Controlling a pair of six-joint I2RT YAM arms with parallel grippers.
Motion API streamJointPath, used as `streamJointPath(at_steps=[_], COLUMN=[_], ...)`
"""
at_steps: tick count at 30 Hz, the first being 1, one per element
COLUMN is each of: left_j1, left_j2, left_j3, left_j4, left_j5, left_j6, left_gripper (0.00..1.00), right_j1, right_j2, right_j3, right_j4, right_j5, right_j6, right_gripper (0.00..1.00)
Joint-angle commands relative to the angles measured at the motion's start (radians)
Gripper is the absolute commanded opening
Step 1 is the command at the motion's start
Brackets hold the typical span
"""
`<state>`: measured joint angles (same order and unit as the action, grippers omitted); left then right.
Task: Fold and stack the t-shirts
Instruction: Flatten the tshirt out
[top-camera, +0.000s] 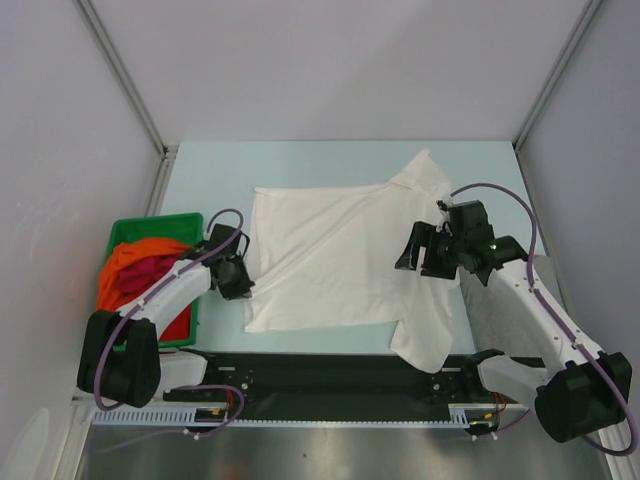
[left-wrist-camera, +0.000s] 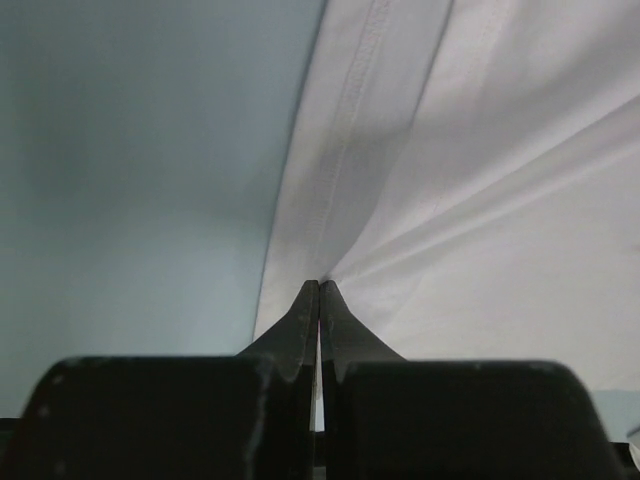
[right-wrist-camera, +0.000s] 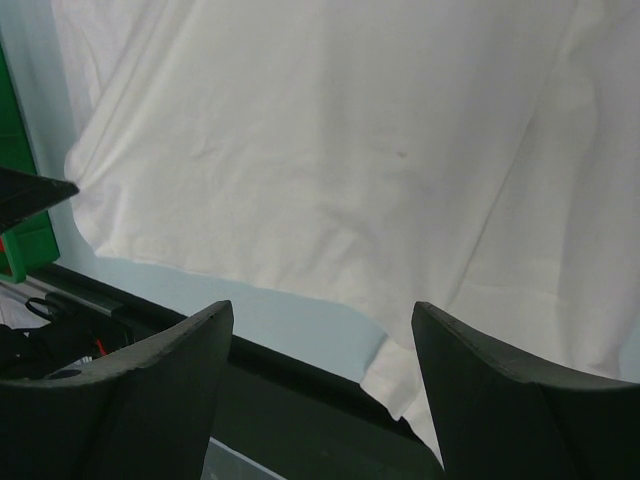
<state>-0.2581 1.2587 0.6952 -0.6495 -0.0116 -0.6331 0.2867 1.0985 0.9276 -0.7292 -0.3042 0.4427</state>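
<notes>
A white t-shirt (top-camera: 340, 255) lies spread on the pale blue table, its right sleeve hanging over the near edge. My left gripper (top-camera: 243, 275) sits at the shirt's left edge, shut on the hem. In the left wrist view the closed fingers (left-wrist-camera: 300, 330) pinch the white t-shirt (left-wrist-camera: 480, 200) and creases fan out from them. My right gripper (top-camera: 420, 250) hovers open over the shirt's right side. Nothing lies between its fingers (right-wrist-camera: 322, 306) in the right wrist view, where the white t-shirt (right-wrist-camera: 330, 150) is below. An orange t-shirt (top-camera: 135, 258) and a dark red t-shirt (top-camera: 140, 280) lie bunched in the bin.
The green plastic bin (top-camera: 155, 222) stands at the table's left edge, just beside my left arm. A black rail (top-camera: 330, 370) runs along the near edge between the arm bases. Grey walls close in the table at the back and both sides.
</notes>
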Motion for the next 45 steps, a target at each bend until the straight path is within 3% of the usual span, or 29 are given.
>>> streamJointPath(at_steps=[1,19,22,23,24,27,32,36,38,45], left_j1=[0.0,0.005,0.006,0.006,0.006,0.005,-0.006,-0.007,-0.007,-0.007], left_j2=[-0.018,0.191,0.212,0.214,0.209,0.13,-0.147,-0.352,-0.404,-0.458], left_j3=[0.018,0.13,0.142,0.148,0.153,0.15,0.025,-0.109,-0.157,-0.236], left_j4=[-0.013,-0.006,-0.047,-0.059,-0.091,-0.152,-0.222,-0.217,-0.188,-0.188], left_j5=[-0.076,-0.234,-0.28,-0.307,-0.318,-0.3,-0.13,-0.044,-0.05,-0.024], left_j6=[-0.016,0.058,0.038,0.027,0.006,-0.048,-0.201,-0.376,-0.401,-0.526], left_gripper=[0.0,0.0,0.16,0.25,0.27,0.46,0.47,0.55,0.59,0.56], right_j1=[0.002,-0.007,-0.015,-0.017,-0.021,-0.027,-0.034,-0.038,-0.038,-0.043], right_j2=[-0.035,-0.058,-0.057,-0.058,-0.055,-0.052,-0.063,-0.054,-0.055,-0.065], right_j3=[-0.01,-0.064,-0.076,-0.079,-0.082,-0.087,-0.084,-0.087,-0.088,-0.087], right_j4=[0.005,-0.022,-0.021,-0.021,-0.019,-0.018,-0.019,-0.015,-0.013,-0.024], right_j5=[-0.004,-0.015,-0.022,-0.026,-0.027,-0.041,-0.059,-0.069,-0.07,-0.07], right_j6=[-0.019,-0.062,-0.067,-0.068,-0.07,-0.07,-0.05,-0.041,-0.038,-0.035], right_gripper=[0.79,0.8,0.81,0.81,0.81,0.81,0.82,0.82,0.82,0.82])
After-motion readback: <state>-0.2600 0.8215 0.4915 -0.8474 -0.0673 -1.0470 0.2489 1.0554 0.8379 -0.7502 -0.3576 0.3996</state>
